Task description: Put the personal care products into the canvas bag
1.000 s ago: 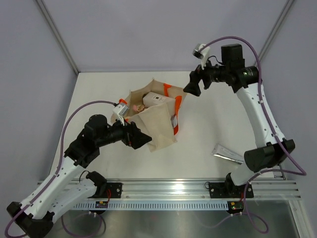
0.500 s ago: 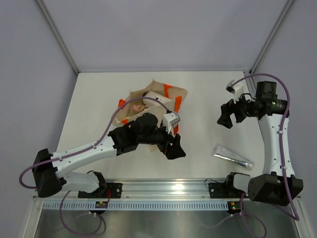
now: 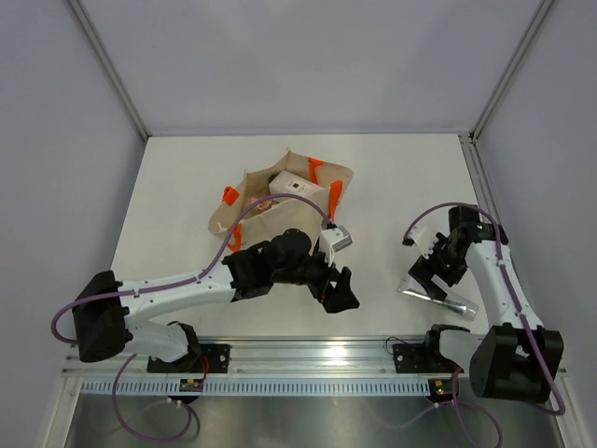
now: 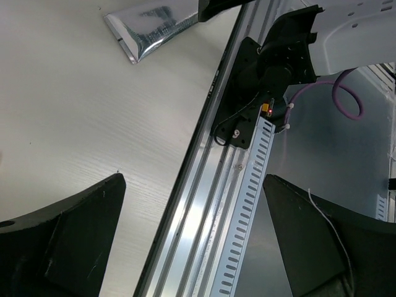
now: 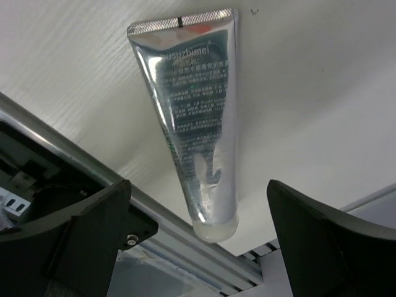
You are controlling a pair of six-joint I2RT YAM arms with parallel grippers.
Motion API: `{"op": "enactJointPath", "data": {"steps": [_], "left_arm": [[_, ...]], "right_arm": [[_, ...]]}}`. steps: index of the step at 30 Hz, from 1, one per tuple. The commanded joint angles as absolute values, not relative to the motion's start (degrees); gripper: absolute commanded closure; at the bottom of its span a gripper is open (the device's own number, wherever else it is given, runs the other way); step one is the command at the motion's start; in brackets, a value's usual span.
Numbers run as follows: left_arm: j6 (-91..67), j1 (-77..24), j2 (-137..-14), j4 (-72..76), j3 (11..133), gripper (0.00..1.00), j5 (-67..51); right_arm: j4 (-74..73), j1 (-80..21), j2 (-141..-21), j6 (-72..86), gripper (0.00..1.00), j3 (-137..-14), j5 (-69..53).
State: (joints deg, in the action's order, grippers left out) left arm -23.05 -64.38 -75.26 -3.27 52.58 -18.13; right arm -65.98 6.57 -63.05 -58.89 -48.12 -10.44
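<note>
Right wrist view: silver tube (image 5: 192,124) sits right between the fingers

Right gripper (image 5: 198,210) is spread wide and pinching nothing. The tube lies flat on the table (image 5: 309,93) between its fingers, crimped end at 12 o'clock, cap at 6. Seen from the top camera, the tube is at 4 o'clock from the canvas bag (image 3: 280,217), well apart. Left gripper (image 3: 340,294) is spread too, empty, near the rail (image 4: 235,185).

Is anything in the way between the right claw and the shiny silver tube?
No, nothing visible is. The right gripper hangs open above the silver tube, which lies bare on the table. In the right wrist view, one finger shows on each side of the tube.
</note>
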Motion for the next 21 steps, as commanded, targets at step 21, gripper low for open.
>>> {"op": "enactJointPath", "data": {"steps": [21], "left_arm": [[-26.19, -64.60, -52.91, -3.25, 40.34, 0.01, -10.55]], "right_arm": [[-57.57, -12.56, -87.97, -44.04, 0.01, -48.69, 10.45]]}}
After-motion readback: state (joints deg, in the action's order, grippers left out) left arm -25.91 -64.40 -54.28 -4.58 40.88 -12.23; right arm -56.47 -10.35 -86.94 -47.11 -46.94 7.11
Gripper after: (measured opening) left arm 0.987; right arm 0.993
